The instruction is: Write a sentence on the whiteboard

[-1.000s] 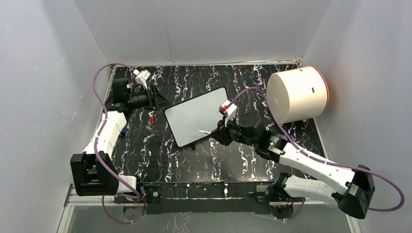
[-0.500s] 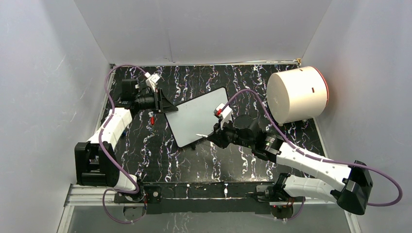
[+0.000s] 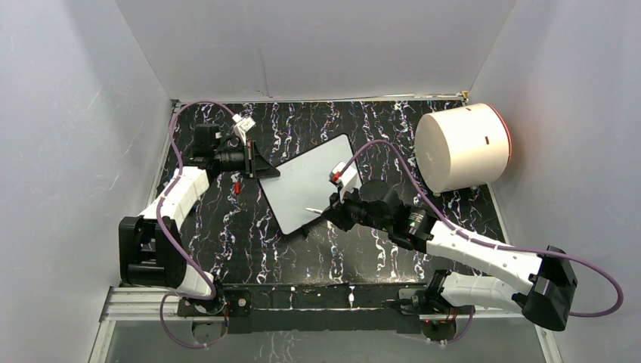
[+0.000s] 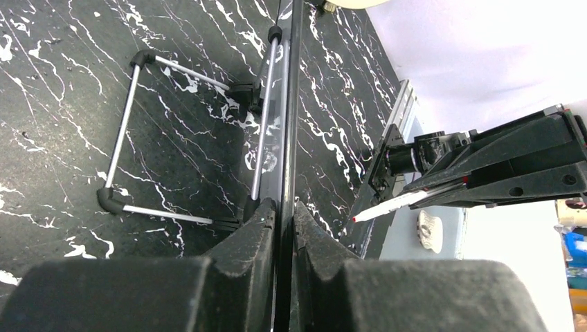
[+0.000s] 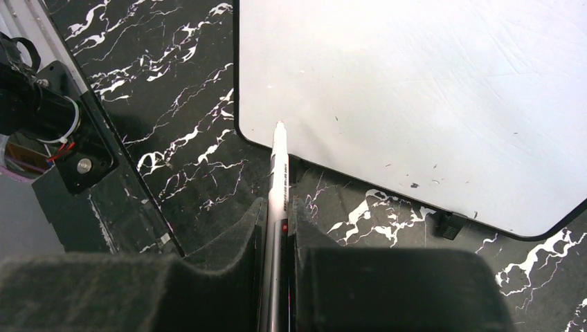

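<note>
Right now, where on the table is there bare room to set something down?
Bare table lies between the whiteboard and the arm bases, and along the back wall left of the white cylinder. Crowded around the whiteboard: left gripper clamps its edge, right gripper holds a marker.

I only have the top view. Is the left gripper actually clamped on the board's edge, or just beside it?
Observer: Clamped. The left wrist view shows the left gripper shut on the board, one finger on each face.
Operator: Is the marker uncapped?
Observer: Yes. The marker in the right gripper shows a bare red tip in the left wrist view.
Operator: Any writing on the board?
Observer: None. The right wrist view shows a blank face with only a few dark specks. The tip sits just over one corner's edge, and I cannot tell whether it touches.
</note>
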